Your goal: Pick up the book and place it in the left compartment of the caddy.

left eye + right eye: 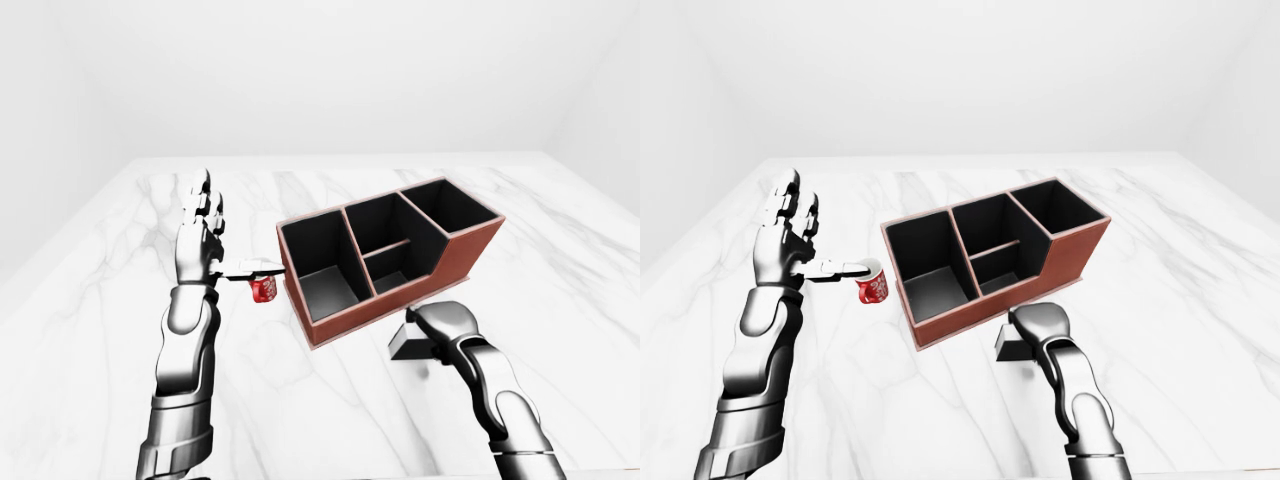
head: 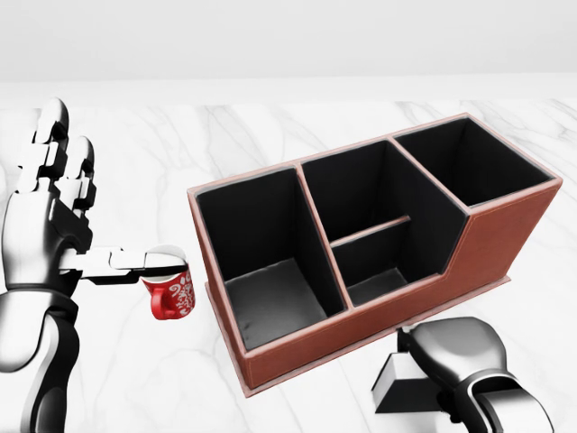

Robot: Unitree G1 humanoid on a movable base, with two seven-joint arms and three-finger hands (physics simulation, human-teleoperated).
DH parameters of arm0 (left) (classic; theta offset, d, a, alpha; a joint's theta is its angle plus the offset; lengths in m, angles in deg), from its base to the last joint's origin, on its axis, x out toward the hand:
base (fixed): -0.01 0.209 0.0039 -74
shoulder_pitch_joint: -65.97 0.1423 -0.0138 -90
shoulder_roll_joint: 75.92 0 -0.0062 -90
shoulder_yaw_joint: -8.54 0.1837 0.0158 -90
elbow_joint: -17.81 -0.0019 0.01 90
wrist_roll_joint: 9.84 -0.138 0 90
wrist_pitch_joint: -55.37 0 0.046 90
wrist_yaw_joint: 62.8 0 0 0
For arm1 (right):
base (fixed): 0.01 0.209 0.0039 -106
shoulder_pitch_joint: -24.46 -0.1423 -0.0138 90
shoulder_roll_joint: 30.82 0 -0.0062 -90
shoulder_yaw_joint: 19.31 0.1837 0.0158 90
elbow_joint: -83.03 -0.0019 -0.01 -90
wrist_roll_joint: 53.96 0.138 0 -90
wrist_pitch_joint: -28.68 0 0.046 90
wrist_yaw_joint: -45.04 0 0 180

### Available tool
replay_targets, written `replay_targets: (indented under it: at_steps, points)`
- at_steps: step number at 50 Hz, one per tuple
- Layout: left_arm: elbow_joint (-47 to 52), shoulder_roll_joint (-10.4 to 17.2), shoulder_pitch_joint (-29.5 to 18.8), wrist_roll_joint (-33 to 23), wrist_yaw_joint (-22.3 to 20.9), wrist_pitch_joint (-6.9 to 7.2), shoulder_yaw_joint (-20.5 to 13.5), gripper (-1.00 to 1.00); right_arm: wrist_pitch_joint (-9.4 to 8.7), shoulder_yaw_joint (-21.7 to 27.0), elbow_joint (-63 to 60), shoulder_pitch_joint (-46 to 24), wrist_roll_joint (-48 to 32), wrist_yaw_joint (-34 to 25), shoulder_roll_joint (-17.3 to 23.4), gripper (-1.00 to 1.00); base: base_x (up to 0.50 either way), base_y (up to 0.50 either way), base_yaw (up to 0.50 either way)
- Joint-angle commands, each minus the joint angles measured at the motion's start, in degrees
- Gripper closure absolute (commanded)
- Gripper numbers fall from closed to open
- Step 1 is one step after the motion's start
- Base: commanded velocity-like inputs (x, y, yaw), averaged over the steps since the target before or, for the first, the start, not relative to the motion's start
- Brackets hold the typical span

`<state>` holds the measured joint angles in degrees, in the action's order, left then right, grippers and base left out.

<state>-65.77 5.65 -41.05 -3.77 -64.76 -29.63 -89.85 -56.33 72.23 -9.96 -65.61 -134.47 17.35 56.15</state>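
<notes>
My left hand (image 2: 54, 207) is raised at the left of the head view, two fingers pointing up and spread, the thumb (image 2: 126, 262) stretched out flat to the right. It holds nothing; the hand is plainly open. The thumb's tip lies over the rim of a red mug (image 2: 169, 293) with a white pattern, which stands on the marble table (image 2: 270, 135) just left of the caddy (whether the thumb actually touches the rim I cannot tell).

The caddy (image 2: 361, 334) is a brown box with black lining, set at a slant so that its right end lies farther away than its left. Its left compartment (image 2: 266, 262) is the widest and is empty, the floor showing bare. The middle section is split by a low divider into a near and a far cell, and a right compartment sits at the far right end.

Near the caddy's near wall, toward the right, lies the book (image 2: 406, 383), a dark slab flat on the table, apart from the caddy. My right hand (image 2: 455, 356) is curled down over the book's right part, knuckles up, fingers hidden beneath the palm, so I cannot tell if they have closed on it.
</notes>
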Motion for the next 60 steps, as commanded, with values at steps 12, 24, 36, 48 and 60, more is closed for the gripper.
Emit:
replay_targets:
  at_steps: [12, 24, 36, 48, 60]
  points:
    - [1.28, -0.05, 0.50, 0.07, 0.02, 0.00, -0.03, -1.00, 0.00, -0.10, 1.93, 1.05, -0.24, 0.25, 0.49, 1.00, 0.00, 0.00, 0.00]
    - [1.97, 0.12, 0.23, 0.37, -0.13, 0.00, -0.19, -1.00, 0.00, 0.92, 0.57, -0.32, 1.20, 1.18, 0.82, 1.00, 0.00, 0.00, 0.00]
    - [2.72, 0.28, -0.08, 0.31, -0.18, 0.00, -0.29, -1.00, 0.00, 4.90, -6.23, -2.14, 10.63, -5.45, 1.13, 1.00, 0.00, 0.00, 0.00]
    - [3.73, 0.51, -0.51, 0.12, -0.06, 0.00, -0.36, -1.00, 0.00, 11.22, -16.09, -5.43, 29.32, -12.31, 2.05, 1.00, 0.00, 0.00, 0.00]
    - [4.11, 0.52, -0.60, -0.09, -0.06, 0.00, -0.42, -1.00, 0.00, 11.64, -21.25, -12.78, 36.29, -12.31, 4.32, 1.00, 0.00, 0.00, 0.00]
